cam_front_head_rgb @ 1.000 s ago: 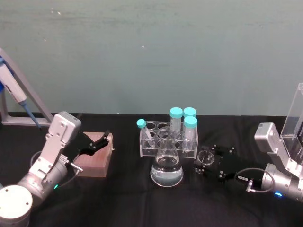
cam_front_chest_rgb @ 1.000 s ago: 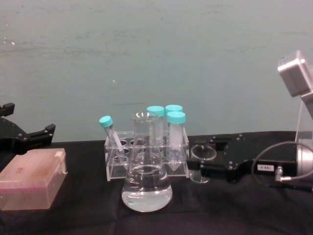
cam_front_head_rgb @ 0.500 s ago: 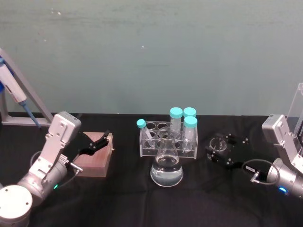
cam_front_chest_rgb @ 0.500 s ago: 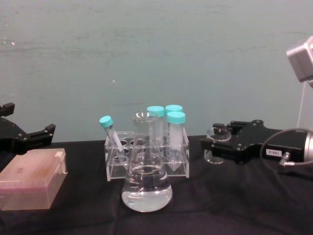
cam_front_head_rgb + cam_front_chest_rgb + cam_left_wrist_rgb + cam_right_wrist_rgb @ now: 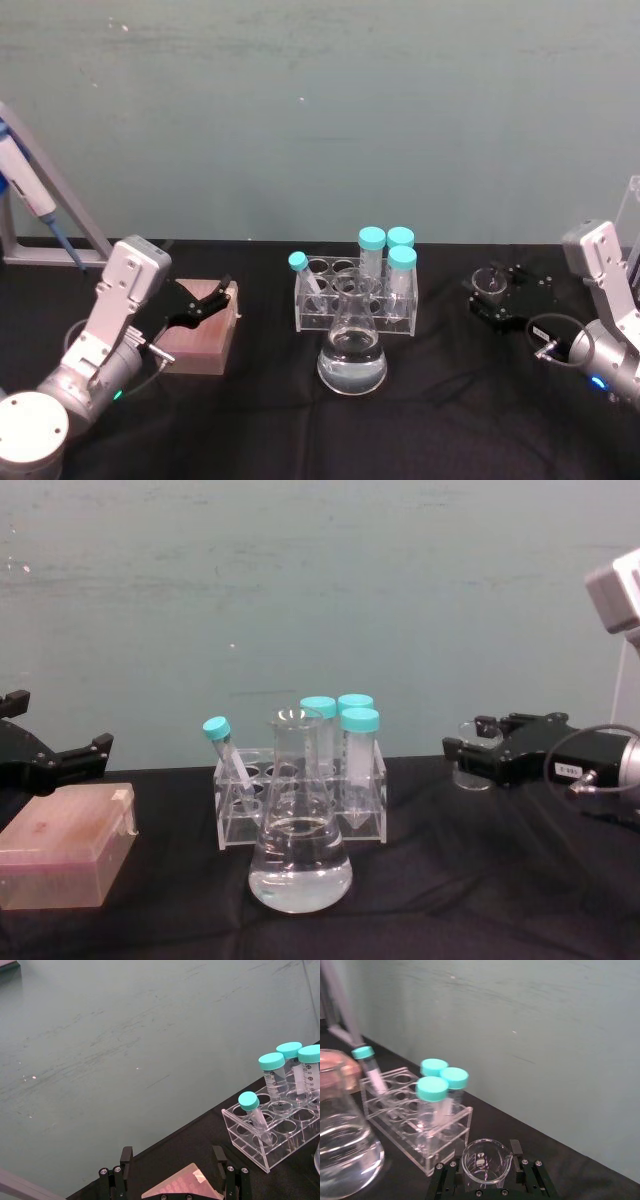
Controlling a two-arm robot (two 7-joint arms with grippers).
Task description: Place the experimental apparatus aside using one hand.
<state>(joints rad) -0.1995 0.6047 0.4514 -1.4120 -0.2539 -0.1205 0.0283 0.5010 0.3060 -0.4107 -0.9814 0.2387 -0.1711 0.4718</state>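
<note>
We are mid-carry: our right gripper (image 5: 497,292) clamps the small glass beaker (image 5: 489,281), well right of the tube rack (image 5: 320,318). Next we set it down level farther aside, then release. Our left gripper (image 5: 220,296) idles, parted, over the pink box (image 5: 205,340).

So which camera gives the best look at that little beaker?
The right wrist view: the beaker sits close and whole, held by the right tool. The head view shows it small and far; the chest view shows its side, partly behind the tool.
</note>
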